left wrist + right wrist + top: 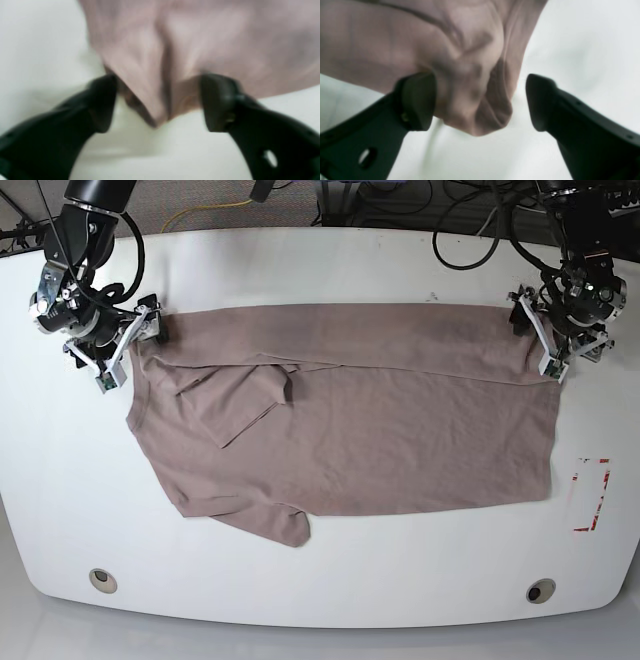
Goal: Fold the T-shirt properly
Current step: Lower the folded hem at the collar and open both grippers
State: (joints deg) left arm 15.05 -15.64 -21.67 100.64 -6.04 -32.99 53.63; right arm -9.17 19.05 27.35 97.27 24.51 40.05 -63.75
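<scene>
On white table (330, 580) | T-shirt (400, 430): mauve, soft, wrinkled, flat

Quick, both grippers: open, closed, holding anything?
Left gripper: open, fingers apart around a T-shirt corner, not clamping it.
Right gripper: open, bunched shirt edge between the fingers, not pinched.

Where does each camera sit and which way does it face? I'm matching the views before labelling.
Left wrist: on the left arm, looking past the open left gripper at a bunched T-shirt corner over the white table.
Right wrist: same past the open right gripper.
Base: overhead, looking down on the whole T-shirt, both arms at its far corners.
Shared: all show the T-shirt and table; base shows both grippers.
</scene>
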